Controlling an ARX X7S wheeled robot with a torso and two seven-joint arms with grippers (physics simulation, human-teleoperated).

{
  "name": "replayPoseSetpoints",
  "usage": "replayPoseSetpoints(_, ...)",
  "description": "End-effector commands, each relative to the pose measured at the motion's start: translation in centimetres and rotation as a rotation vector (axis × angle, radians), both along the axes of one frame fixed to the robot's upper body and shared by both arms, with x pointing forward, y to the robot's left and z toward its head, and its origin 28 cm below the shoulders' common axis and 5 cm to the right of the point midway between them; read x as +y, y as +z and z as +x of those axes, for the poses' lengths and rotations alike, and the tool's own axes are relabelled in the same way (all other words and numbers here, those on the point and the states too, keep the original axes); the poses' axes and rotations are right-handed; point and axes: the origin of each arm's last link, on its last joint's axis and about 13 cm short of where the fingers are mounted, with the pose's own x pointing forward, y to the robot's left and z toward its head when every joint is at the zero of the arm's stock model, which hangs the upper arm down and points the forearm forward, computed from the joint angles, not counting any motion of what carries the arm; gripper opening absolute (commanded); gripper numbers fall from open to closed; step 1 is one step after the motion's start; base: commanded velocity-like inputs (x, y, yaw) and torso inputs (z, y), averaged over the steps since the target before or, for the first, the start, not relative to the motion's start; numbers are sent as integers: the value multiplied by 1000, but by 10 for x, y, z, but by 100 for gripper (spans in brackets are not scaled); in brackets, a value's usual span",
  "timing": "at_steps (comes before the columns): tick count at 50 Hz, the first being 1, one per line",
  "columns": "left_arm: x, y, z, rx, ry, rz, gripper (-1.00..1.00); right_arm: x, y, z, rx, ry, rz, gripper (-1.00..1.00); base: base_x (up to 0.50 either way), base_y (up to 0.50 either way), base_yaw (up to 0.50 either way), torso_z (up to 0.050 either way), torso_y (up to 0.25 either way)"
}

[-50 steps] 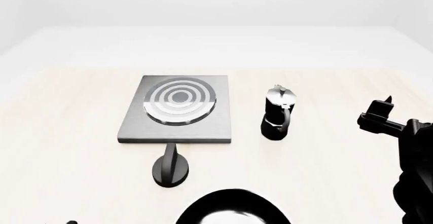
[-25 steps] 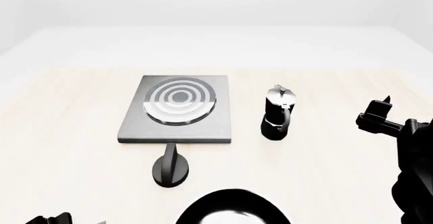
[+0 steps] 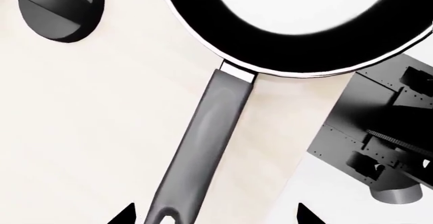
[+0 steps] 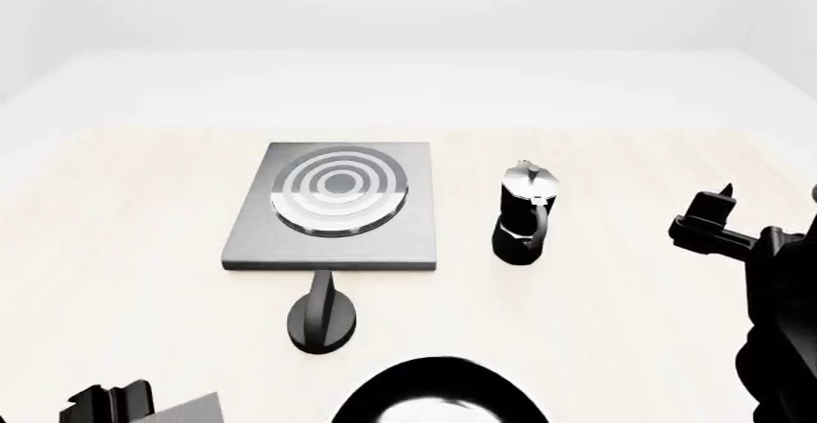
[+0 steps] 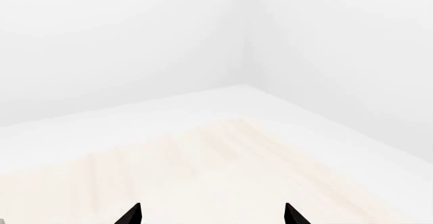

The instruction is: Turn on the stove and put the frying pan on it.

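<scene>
Left arm's crept further into view at the near table edge; its left gripper (image 3: 213,215), jaws spread and empty, hangs over the frying pan (image 3: 297,26) handle, just short of the stove (image 4: 335,205) and its knob (image 4: 321,316). Right gripper (image 5: 212,215) idles open off to the side. I'd line up square on the handle's loop end before closing.

1. The head view looks forward and down over the pale table (image 4: 115,251), taking in the stove (image 4: 335,208), its knob (image 4: 321,320) and the moka pot (image 4: 523,214) from some way off.
2. The left wrist view looks straight down from close above the frying pan (image 3: 297,46) and its handle (image 3: 203,148).
3. Both views share the knob (image 3: 58,6) and the pan's rim (image 4: 441,394).
4. The right wrist view faces outward over bare table (image 5: 203,173) toward a white corner.
</scene>
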Motion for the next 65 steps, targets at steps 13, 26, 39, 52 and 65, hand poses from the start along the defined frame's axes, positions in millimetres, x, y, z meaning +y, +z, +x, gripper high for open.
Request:
replayPoseSetpoints(13, 0, -20, 23, 26, -8, 9, 100, 0, -3, 0, 4, 0, 0, 100, 0, 0, 0, 0, 0)
replayPoseSetpoints(26, 0, -31, 31, 68, -16, 19, 100, 2, -1, 0, 1, 6, -5, 100, 0, 0, 0, 0, 0)
replayPoseSetpoints(39, 1, -47, 43, 98, -16, 15, 100, 2, -4, 1, 5, 8, -8, 100, 0, 0, 0, 0, 0)
replayPoseSetpoints(52, 3, -54, 49, 111, 1, 25, 100, 3, -6, 1, 8, 10, -11, 100, 0, 0, 0, 0, 0)
replayPoseSetpoints(65, 1, -68, 62, 186, -52, 26, 100, 5, -5, 2, 5, 12, -16, 100, 0, 0, 0, 0, 0)
